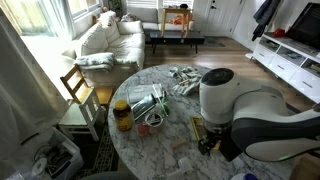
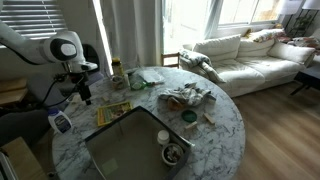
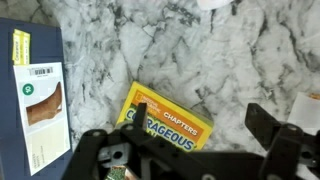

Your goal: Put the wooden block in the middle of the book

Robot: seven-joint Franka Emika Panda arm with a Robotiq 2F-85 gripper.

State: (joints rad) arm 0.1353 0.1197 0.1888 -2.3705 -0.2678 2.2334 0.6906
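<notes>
One yellow book flat on the marble table, just under the gripper, fingers spread wide, clasping nothing. Small wooden blocks lie on the table. Beside the book, apart from it, a blue box. Farther off, a jar, crumpled cloth, and a grey tray with a bowl at one corner. Beyond, a white sofa on wood floor.

book on table, below between my jaws | box on table, left of jaws | paper on box
</notes>
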